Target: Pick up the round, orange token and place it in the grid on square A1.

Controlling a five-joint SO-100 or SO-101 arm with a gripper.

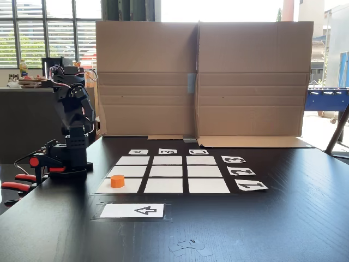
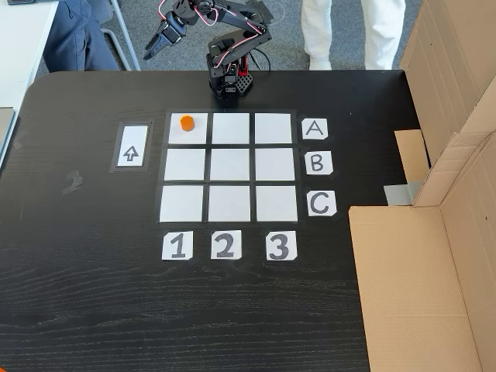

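Orange plastic stands out at once: the token (image 2: 186, 122) sits flat on square A1 (image 2: 188, 132), the corner cell of the grid (image 2: 229, 165) that lies in the row of the A card (image 2: 314, 129) and the column of the 1 card (image 2: 177, 246). In the view from above it rests in the upper half of that cell, nearer the arm than the middle, fully inside the white paper. In the low fixed view the same token (image 1: 117, 180) stands upright on the near left cell. I judge that the placing is done, because the token lies where the task asks and nothing touches it.

Beside the grid, on the side of column 1, lies the arrow card (image 2: 132, 147), apart from the cells; it seems to mark a starting place, and now it carries nothing.

At the far edge of the black surface (image 2: 93, 294) the arm (image 2: 232, 46) is folded back over its base. Its upper links bend high and then point sideways, so the gripper (image 2: 157, 43) hangs beyond the edge of the surface, well apart from the token. The fingers (image 2: 153, 46) are part open and hold nothing that I can see, but they are small and dark, so I cannot tell how far they are open.

Behind the arm, a person's legs (image 2: 353, 31) stand on the floor, and cardboard walls (image 2: 457, 155) close one side of the scene.
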